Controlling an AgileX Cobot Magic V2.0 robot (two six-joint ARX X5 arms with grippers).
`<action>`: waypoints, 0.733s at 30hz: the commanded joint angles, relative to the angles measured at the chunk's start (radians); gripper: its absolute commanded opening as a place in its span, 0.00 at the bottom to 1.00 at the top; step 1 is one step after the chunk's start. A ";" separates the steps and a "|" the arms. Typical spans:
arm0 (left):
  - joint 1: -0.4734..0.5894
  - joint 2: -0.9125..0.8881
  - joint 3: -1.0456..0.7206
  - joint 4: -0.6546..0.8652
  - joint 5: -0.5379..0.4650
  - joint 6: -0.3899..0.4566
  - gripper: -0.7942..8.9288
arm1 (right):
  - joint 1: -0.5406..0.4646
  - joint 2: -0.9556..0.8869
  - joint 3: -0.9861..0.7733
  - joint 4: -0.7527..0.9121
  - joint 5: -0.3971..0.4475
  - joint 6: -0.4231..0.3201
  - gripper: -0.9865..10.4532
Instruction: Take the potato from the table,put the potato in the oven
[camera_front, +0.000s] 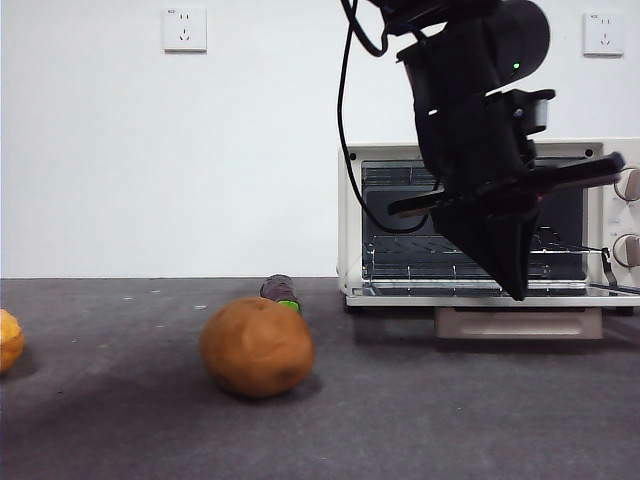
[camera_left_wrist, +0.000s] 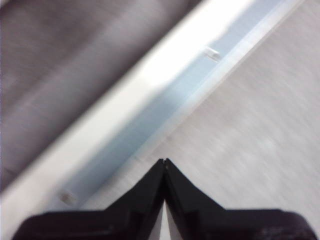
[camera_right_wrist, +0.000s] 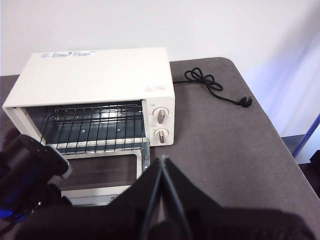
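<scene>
Potato (camera_front: 257, 346) sits untouched on the tabletop (camera_front: 450, 420), well apart from the open oven (camera_front: 352, 220). Firm, rounded, probably fairly heavy; best pinched across its middle. Left claw (camera_left_wrist: 164, 161) and right claw (camera_right_wrist: 162, 159) are both pressed closed, empty.

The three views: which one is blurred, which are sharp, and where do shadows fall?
Left wrist view: streaked with motion blur, only the shut left hand is crisp. Front view: sharp, a soft shadow on the table beside the potato. Right wrist view: oven and cord sharp, the shut right hand dark and close.
</scene>
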 joint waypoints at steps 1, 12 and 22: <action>-0.014 -0.056 -0.006 -0.017 0.023 0.030 0.08 | 0.001 -0.002 0.000 0.006 0.004 -0.003 0.09; -0.030 -0.335 -0.006 -0.128 0.023 0.140 0.08 | 0.002 0.044 0.000 -0.009 -0.122 -0.019 0.09; -0.026 -0.576 -0.006 -0.328 -0.260 0.192 0.08 | 0.002 0.220 0.000 0.002 -0.575 0.033 0.09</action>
